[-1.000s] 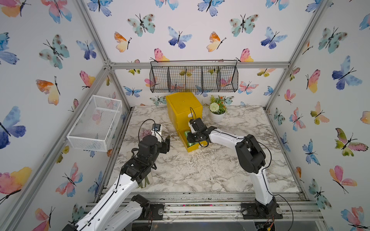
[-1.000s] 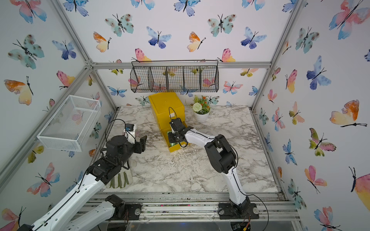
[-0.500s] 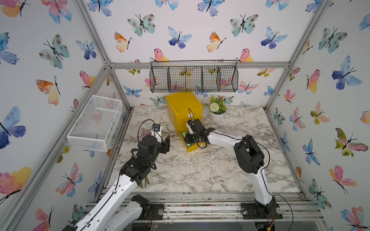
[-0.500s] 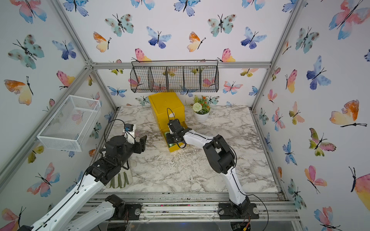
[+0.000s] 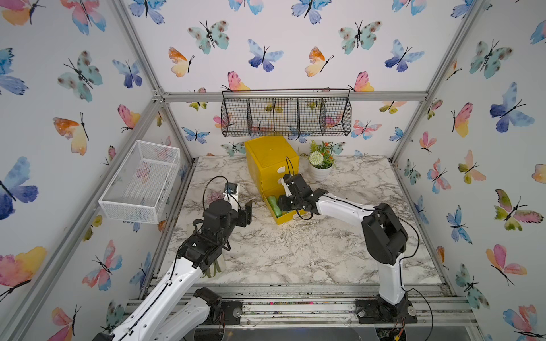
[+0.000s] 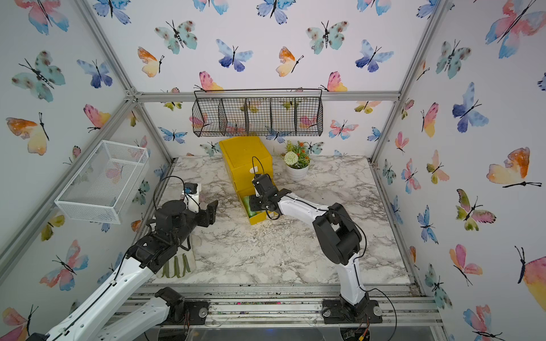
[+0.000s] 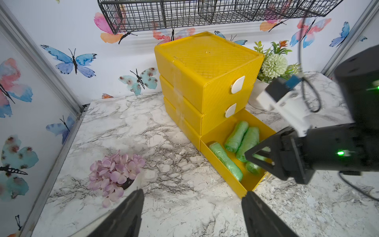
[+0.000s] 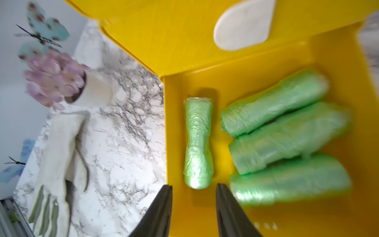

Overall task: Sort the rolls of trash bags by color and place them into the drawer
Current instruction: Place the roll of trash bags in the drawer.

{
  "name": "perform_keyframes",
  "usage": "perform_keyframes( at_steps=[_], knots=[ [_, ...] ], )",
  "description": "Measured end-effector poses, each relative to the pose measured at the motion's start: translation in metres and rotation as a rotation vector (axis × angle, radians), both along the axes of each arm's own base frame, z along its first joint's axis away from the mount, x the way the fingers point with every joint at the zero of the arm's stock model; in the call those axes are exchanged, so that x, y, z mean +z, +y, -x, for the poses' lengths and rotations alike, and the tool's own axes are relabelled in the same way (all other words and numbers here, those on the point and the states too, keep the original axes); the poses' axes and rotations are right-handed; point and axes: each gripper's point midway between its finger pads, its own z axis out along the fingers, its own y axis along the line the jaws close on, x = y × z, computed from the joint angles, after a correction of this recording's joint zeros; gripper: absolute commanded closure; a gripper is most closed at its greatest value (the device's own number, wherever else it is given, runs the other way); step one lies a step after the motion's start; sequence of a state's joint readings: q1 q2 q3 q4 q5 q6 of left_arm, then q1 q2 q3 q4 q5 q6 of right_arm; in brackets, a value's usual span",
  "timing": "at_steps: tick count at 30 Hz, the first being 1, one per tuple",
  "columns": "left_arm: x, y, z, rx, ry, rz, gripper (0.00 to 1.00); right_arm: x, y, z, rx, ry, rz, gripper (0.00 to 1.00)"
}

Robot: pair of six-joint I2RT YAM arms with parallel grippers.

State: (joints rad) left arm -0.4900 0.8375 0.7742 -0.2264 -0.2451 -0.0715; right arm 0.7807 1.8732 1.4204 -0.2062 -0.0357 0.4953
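The yellow drawer chest stands at the back of the table; its bottom drawer is pulled out and the two above are closed. Several green rolls of trash bags lie in it. My right gripper hovers over the pulled-out drawer, open, with one green roll lying just beyond its fingertips and nothing between them. My left gripper is open and empty over the marble, left of the drawer.
A pot of purple flowers stands left of the chest. A pale glove with green fingers lies under my left arm. A potted plant sits right of the chest. A black wire basket hangs above, a white mesh basket on the left wall.
My right gripper has opened over the pulled-out drawer after rising and shifting slightly right. My left gripper has spread a little wider; its arm has barely moved.
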Motion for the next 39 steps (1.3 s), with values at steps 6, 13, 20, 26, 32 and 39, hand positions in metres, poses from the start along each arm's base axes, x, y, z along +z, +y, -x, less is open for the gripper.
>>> perform_keyframes(
  at_steps=[6,13,20,26,32,39],
  knots=[
    [0.01,-0.004,-0.005,-0.01,0.007,0.009,0.12,0.059,-0.044,0.034,-0.059,-0.104,-0.11,0.56],
    [0.056,-0.014,-0.025,-0.003,-0.026,0.049,0.05,0.035,-0.095,0.08,-0.122,-0.061,-0.126,0.55],
    [0.096,-0.022,-0.091,0.079,0.019,0.097,0.05,0.041,-0.123,0.101,-0.187,-0.074,-0.193,0.55],
    [0.078,-0.001,-0.159,0.183,0.141,0.199,0.08,0.05,-0.131,0.106,-0.215,-0.085,-0.236,0.53],
    [0.056,-0.005,-0.203,0.194,0.235,0.266,0.12,0.058,-0.136,0.108,-0.224,-0.101,-0.255,0.52],
    [0.033,-0.026,-0.229,0.144,0.306,0.31,0.16,0.057,-0.141,0.112,-0.23,-0.102,-0.259,0.52]
  ],
)
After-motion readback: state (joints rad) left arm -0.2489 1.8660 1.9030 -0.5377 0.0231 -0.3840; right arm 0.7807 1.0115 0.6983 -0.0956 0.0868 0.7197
